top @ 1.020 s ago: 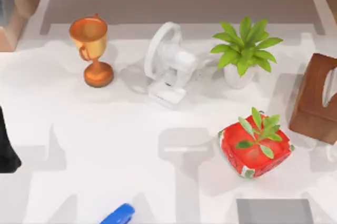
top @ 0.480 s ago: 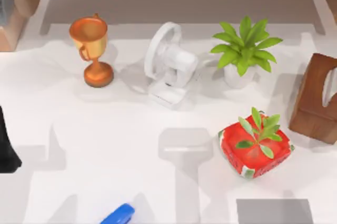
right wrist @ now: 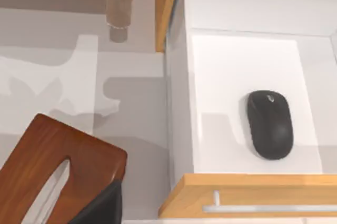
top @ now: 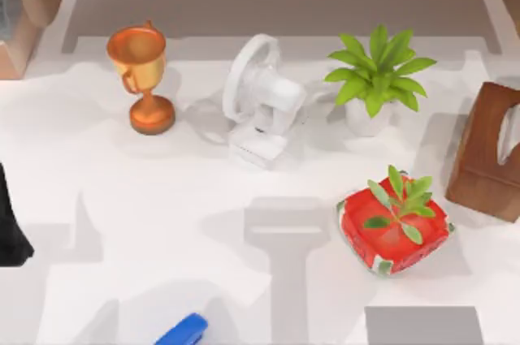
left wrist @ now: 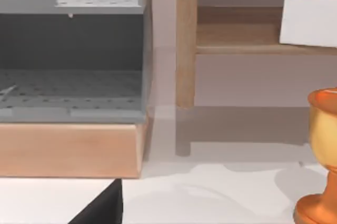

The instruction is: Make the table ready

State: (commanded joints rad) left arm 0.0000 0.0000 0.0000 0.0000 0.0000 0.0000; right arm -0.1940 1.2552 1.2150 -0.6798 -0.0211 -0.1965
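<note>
Bench [top: 162, 207] carries a white fan [top: 262, 101], trophy [top: 143, 77] left of it, potted plant [top: 375, 77] right; no writing readable; pincer states cannot be told.

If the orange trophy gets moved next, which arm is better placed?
Probably the left: the orange trophy stands on the table's left half, and the left wrist view has it close by, while the right wrist view faces a black mouse.

Left arm [top: 10, 227] parked low at the top view's left edge, a dark bulk. Dark corner of each gripper's body in its own wrist view; finger state hidden.
</note>
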